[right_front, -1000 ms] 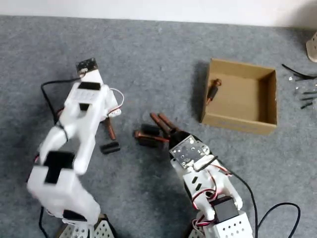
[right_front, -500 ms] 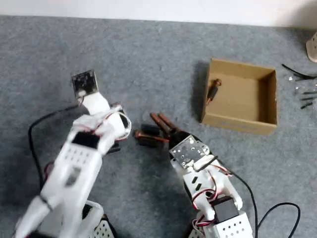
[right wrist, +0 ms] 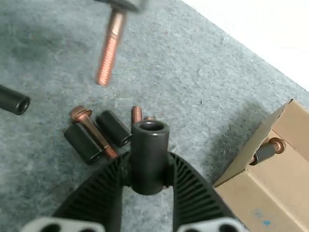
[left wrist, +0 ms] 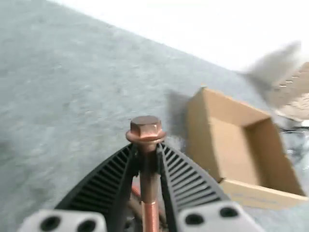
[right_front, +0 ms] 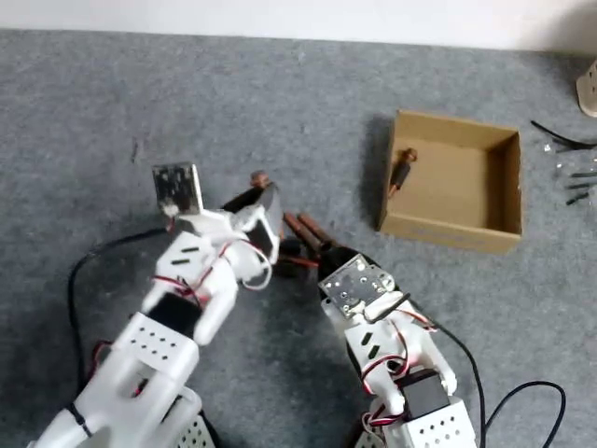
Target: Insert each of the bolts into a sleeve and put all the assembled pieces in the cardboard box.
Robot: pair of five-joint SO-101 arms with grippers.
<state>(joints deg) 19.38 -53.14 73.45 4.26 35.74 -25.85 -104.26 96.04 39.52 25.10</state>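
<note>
Gripping one part per claw.
Pinching a copper hex-head bolt (left wrist: 146, 133) in the left gripper (left wrist: 147, 151), leaving loose bolts and sleeves (right wrist: 94, 130) at the middle of the grey table (right_front: 93, 103), clamping a black cylindrical sleeve (right wrist: 149, 147) in the right gripper (right wrist: 149, 169), cradling one assembled piece (right_front: 402, 172) against the left wall of the brown cardboard box (right_front: 448, 231).

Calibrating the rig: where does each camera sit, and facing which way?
High view: fixed above the table, looking down on left arm, right arm and cardboard box.
Left wrist view: on that wrist, facing past the left end effector, shut on a bolt, toward the box.
Right wrist view: on that wrist, facing past the right end effector, shut on a sleeve.
Shared: all show the box.
</note>
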